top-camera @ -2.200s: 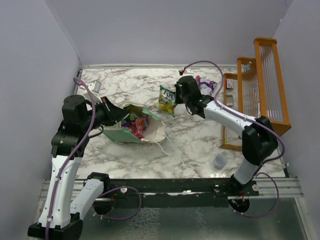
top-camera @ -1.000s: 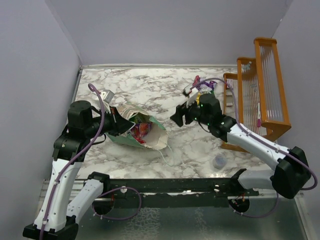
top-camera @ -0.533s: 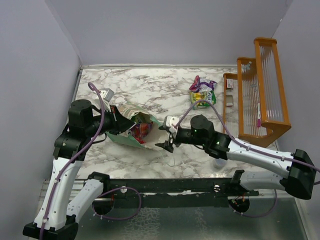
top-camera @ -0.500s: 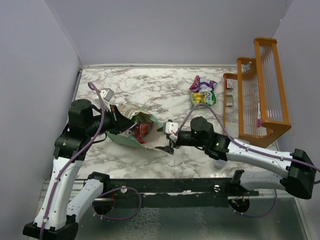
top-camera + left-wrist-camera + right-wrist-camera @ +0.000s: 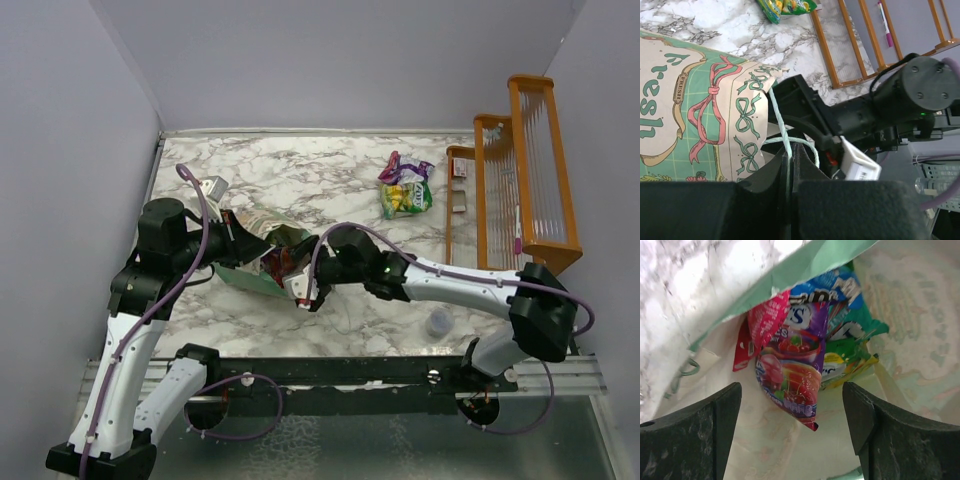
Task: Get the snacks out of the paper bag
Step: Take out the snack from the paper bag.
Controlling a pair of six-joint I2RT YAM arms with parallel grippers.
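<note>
**Two packets out, a cluster left inside**

The marble table carries an orange wooden rack along its right side. The paper bag lies on its side at left-centre, with its mouth turned toward the right arm.

The left gripper sits at the bag's upper edge. In the left wrist view its jaws are pinched almost together, with the bag's thin string handle running into the slit between them, so it appears to be holding the bag steady.

The right gripper is at the bag's mouth. Its jaws are spread wide and hold nothing.

At least two snacks, one green-yellow and one purple, lie out on the far part of the table near the rack, well apart from the bag.

Inside the bag are a purple-pink packet, a red one, a teal one, a green-yellow one and a blue one (any more beneath them cannot be seen). By this count the task is well short of half done.

A small grey cap sits near the front right.
</note>
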